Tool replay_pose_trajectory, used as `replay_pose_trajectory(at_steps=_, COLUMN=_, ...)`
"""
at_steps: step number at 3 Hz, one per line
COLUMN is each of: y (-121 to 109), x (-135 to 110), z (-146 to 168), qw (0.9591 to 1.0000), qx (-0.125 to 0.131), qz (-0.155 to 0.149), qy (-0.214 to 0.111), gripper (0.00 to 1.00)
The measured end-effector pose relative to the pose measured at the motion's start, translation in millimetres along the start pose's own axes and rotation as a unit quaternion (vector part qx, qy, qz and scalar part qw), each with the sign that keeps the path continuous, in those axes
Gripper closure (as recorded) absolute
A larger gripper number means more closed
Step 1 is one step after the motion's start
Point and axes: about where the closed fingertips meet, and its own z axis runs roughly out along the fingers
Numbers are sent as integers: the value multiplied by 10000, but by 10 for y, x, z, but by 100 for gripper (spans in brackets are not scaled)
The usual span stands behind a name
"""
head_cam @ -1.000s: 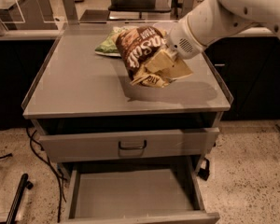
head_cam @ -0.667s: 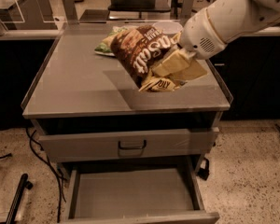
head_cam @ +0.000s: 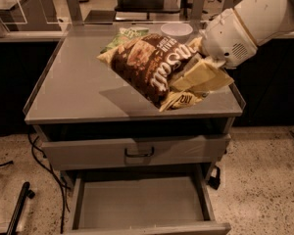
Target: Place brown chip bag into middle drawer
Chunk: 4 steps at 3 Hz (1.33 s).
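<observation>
Nearest and lowest, the middle drawer (head_cam: pixel 142 202) stands pulled out, ready to take the bag. Above it is a shut drawer (head_cam: pixel 137 151) with a loop handle, then the grey surface (head_cam: pixel 68 92). The brown bag (head_cam: pixel 152 70) hangs just over that surface. The pincer (head_cam: pixel 193 82), on the right, is clamped on its cream end, probably for carrying. The bag's long axis slants, dark end pointing left and away. Behind lie a green bag (head_cam: pixel 122 35) and a bowl (head_cam: pixel 176 29).

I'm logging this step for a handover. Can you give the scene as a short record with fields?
gripper: over right side of cabinet top, shut on brown chip bag
brown chip bag: tilted, lifted off the top
middle drawer: pulled open at the bottom, bag not in it
green chip bag: on the top, behind
</observation>
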Motion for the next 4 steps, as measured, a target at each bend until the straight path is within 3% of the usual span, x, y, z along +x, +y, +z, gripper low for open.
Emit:
replay_pose_trajectory(at_steps=1, y=-7, x=-7, z=8, qw=10000, qx=8, qz=-19, qy=16, gripper=100)
replay_pose_trajectory(at_steps=2, y=78, x=165, z=176, qw=9999, qx=-24, qz=-61, qy=140, gripper=100)
replay_pose_trajectory(at_steps=4, y=703, x=511, z=261, qw=9986, qx=-119, qz=263, qy=447, gripper=100)
